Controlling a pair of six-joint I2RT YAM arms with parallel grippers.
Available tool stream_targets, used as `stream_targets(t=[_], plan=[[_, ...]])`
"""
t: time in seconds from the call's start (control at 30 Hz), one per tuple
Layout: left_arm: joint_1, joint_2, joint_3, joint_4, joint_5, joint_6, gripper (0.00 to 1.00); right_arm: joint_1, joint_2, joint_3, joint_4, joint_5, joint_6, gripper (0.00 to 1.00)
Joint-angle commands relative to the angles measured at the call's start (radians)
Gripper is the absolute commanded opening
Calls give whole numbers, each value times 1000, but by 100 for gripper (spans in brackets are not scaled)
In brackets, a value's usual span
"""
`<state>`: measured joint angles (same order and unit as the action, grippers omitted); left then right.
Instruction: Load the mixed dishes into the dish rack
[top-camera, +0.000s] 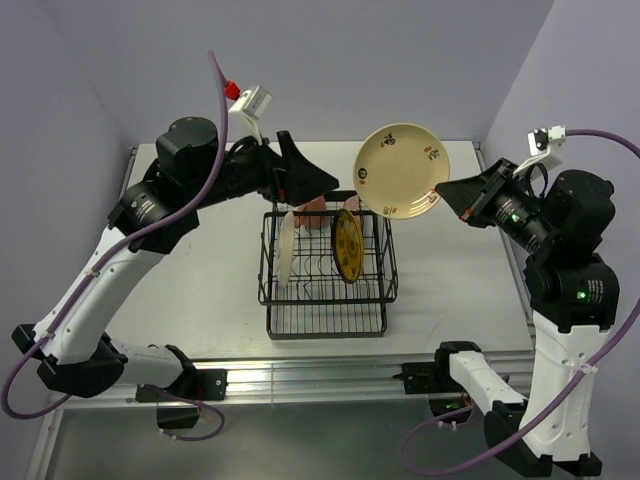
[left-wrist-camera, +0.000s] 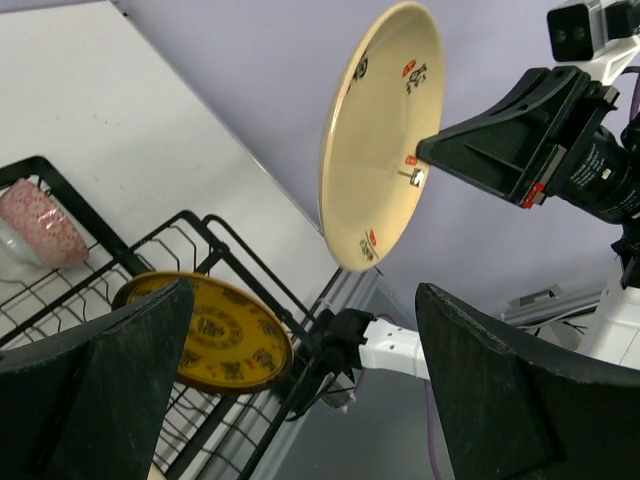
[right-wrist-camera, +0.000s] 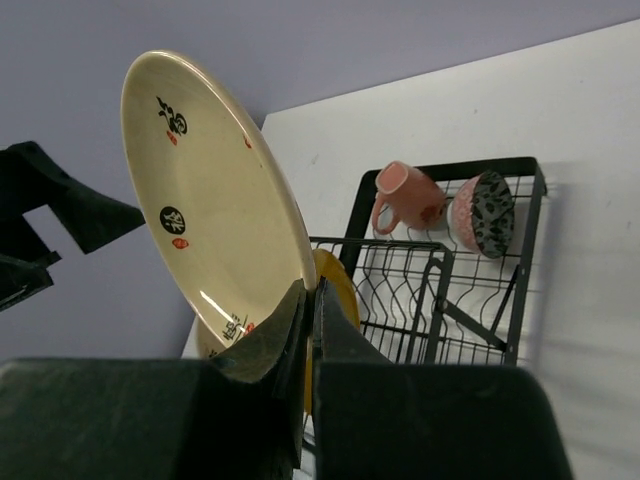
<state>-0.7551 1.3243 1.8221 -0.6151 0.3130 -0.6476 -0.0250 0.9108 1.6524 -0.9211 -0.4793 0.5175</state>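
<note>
Closest to my wrist lenses are my own fingers. My right gripper (right-wrist-camera: 311, 300) has its two fingers pressed together on the lower rim of a cream plate (right-wrist-camera: 210, 190), with the rim pinched between them. My left gripper (left-wrist-camera: 305, 290) has its fingers spread wide and nothing between them. From the left wrist I look past them at that plate, which hangs in the air ahead of them and touches neither.

Under everything lies the white table (top-camera: 200, 290). The black wire dish rack (top-camera: 326, 334) stands on it, between my two arms. From above, the plate I hold sits over the far right corner of the rack, lifted clear of the wires. It is tilted, with its face and small red and dark marks turned towards the overhead camera.

A second cream plate (top-camera: 287, 248) stands on edge in the prongs along the left side of the rack. The yellow patterned plate (top-camera: 347, 245) stands on edge further right, leaning a little.

At the far end of the rack the pinkish mug (right-wrist-camera: 410, 195) lies tipped, its handle to one side. Just beside it is the small bowl (right-wrist-camera: 485, 210), on its side so that its grey-speckled inside shows. I cannot tell whether these two touch.
</note>
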Motion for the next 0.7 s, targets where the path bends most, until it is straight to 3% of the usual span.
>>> stream_targets(t=[0.0, 0.37, 0.43, 0.47, 0.5, 0.57, 0.6, 0.63, 0.67], plan=[[-23, 16, 16, 110, -28, 0, 99, 20, 17, 53, 37, -74, 32, 0], [-92, 84, 72, 129, -43, 11, 99, 272, 49, 32, 110, 2, 105, 0], [-107, 85, 83, 126, -52, 11, 95, 298, 56, 24, 117, 25, 113, 0], [-113, 85, 86, 124, -55, 11, 90, 313, 57, 21, 122, 33, 116, 0], [-119, 84, 92, 118, -75, 11, 71, 318, 57, 18, 126, 37, 118, 0], [-136, 79, 103, 80, -109, 9, 47, 321, 54, 9, 133, 42, 124, 0], [-141, 75, 112, 65, -150, 5, 17, 327, 54, 7, 137, 47, 125, 0], [-148, 72, 117, 34, -170, -3, 2, 330, 54, 4, 137, 50, 125, 0], [-153, 61, 118, 20, -187, -7, 0, 333, 54, 4, 136, 53, 122, 0]])
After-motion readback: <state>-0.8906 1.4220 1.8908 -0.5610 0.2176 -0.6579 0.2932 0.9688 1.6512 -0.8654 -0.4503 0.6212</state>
